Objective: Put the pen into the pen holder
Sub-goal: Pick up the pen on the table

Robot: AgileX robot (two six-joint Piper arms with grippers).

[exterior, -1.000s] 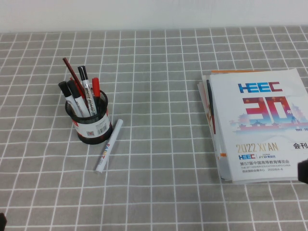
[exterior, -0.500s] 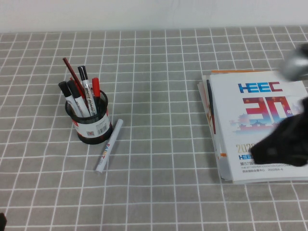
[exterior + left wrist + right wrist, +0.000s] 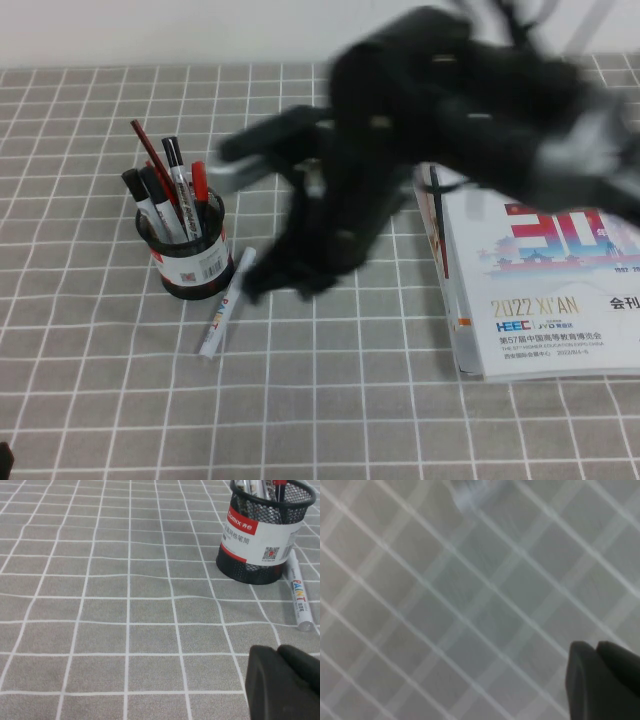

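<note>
The right hand (image 3: 262, 285) was seen low over the worktop (image 3: 330, 400), just beside the pen holder (image 3: 192, 260), its fingers (image 3: 600, 680) pressed together and clamped on nothing. The pen (image 3: 224, 305) was found lying flat on the checked cloth, its upper end against the base of the pen holder. Black-capped markers (image 3: 150, 195) and red pens (image 3: 198, 185) were stood inside the pen holder. A stack of booklets (image 3: 540, 290) was laid well apart from the pen holder. The left hand (image 3: 282, 682) was held low near the pen holder, fingers together, gripping nothing.
</note>
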